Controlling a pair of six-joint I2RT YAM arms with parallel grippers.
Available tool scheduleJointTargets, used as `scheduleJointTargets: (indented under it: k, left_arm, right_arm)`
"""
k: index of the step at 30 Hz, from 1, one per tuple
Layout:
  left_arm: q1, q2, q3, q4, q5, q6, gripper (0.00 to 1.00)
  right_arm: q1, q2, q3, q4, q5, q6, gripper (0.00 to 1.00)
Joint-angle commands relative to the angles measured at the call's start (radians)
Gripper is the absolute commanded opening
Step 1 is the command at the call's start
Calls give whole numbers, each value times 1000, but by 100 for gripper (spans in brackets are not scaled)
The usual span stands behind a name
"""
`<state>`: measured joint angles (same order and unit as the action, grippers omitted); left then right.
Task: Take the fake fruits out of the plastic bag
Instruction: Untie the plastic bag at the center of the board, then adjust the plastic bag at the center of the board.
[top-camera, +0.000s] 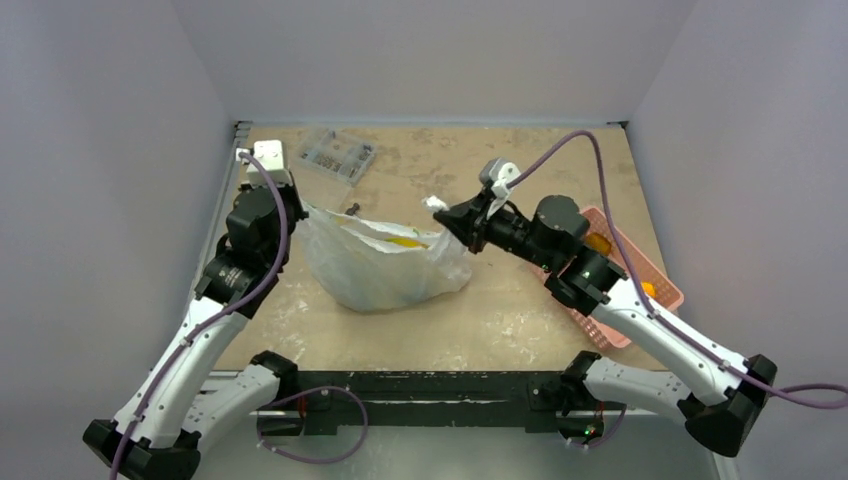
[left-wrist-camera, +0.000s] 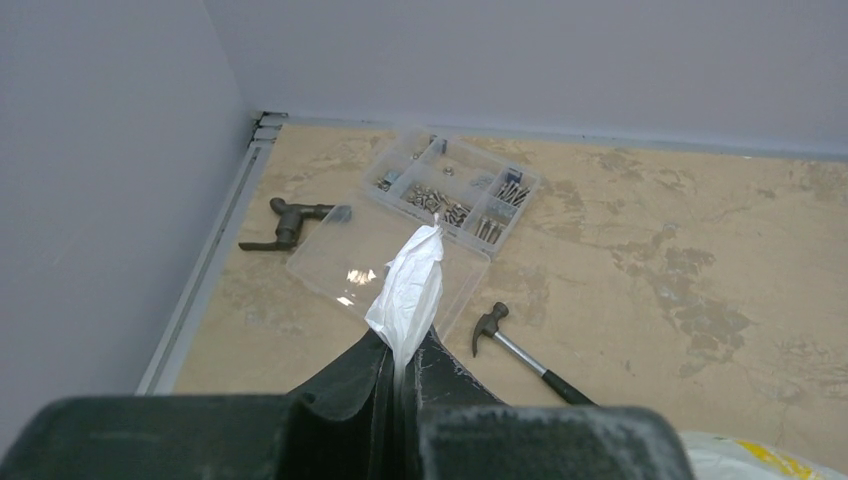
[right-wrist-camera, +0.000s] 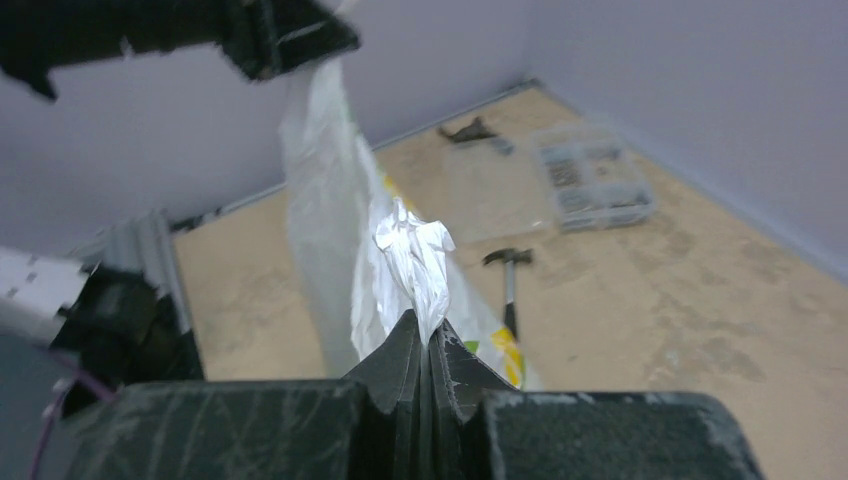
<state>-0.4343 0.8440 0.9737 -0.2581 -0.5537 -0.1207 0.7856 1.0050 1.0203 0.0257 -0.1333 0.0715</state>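
Plastic bag (top-camera: 385, 270) in left gripper (left-wrist-camera: 402, 350), right gripper (right-wrist-camera: 425, 335), yellow marking (right-wrist-camera: 508, 352) perhaps print

Thin, crinkly, translucent plastic bag (top-camera: 385, 265); matt, mottled table (top-camera: 500, 310).

left arm (top-camera: 215, 320) forward, jaws clamped | right arm (top-camera: 650, 325) angled inward, jaws clamped

The left gripper (left-wrist-camera: 400, 348) and right gripper (right-wrist-camera: 425, 338) are matte black, with wedge-shaped fingers scuffed pale along the edges. Just behind each sits a white camera block (top-camera: 271, 157). The left arm (top-camera: 190, 350) and right arm (top-camera: 662, 335) have glossy white shells, black cylindrical joint housings, and a trailing purple cable (top-camera: 600, 185).
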Motion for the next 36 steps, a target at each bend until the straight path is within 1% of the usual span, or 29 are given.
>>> scheduleJointTargets:
  k: [1,4,8,9,10,12,13,14,15,16,17,18,20,21,23,24,26,32,34,36]
  left_arm:
    - [63,20,79,-48,137,-59,0]
    - [83,49,110,-84,214,-45,0]
    - [83,56,111,-88,220,-10,0]
    - [83,51,106,-80,221,1,0]
    - [84,47,102,-75,229,11,0]
    - [83,31,98,-70,283,41,0]
    - [83,23,95,-69,324,57,0]
    - [83,15,91,-62,364,73,0]
    - [83,7,82,-55,404,86,0]
    - [83,-1,76,-46,434,102,0]
    - [83,-6,70,-41,475,113,0]
    - [83,-11,65,-36,493,116,0]
    - [82,-20,55,-27,497,116,0]
    - [82,-23,50,-22,488,117,0]
    - [81,-24,44,-16,467,141,0]
    - [81,-26,42,-13,454,143,0]
    - [81,-30,38,-9,431,138,0]
    - [80,-53,30,2,418,130,0]
    - [78,-62,27,8,417,130,0]
    - [74,-68,29,8,417,130,0]
  right_arm:
    - [45,45,-91,38,-370,53,0]
    - [109,59,-112,17,-351,46,0]
    - [121,67,-98,-69,-390,8,5]
    - [121,68,-84,-104,-398,-9,8]
    - [121,71,-74,-138,-398,-22,14]
    - [121,87,-44,-218,-342,-48,22]
    - [123,94,-28,-251,-259,-39,27]
    - [123,94,-17,-263,-186,-23,37]
    - [122,94,-6,-260,-129,-11,51]
    - [122,99,11,-264,-93,-3,63]
    - [122,114,48,-281,-76,-9,72]
    - [123,134,96,-309,-72,-34,77]
    - [125,175,187,-362,-71,-65,82]
    - [129,189,222,-372,-54,-93,89]
    - [147,214,287,-394,50,-131,98]
    - [151,220,314,-400,95,-143,99]
    - [153,232,372,-410,130,-152,99]
    - [153,295,534,-434,102,-166,99]
    - [153,349,597,-448,91,-146,99]
    - [154,426,701,-478,103,-108,99]
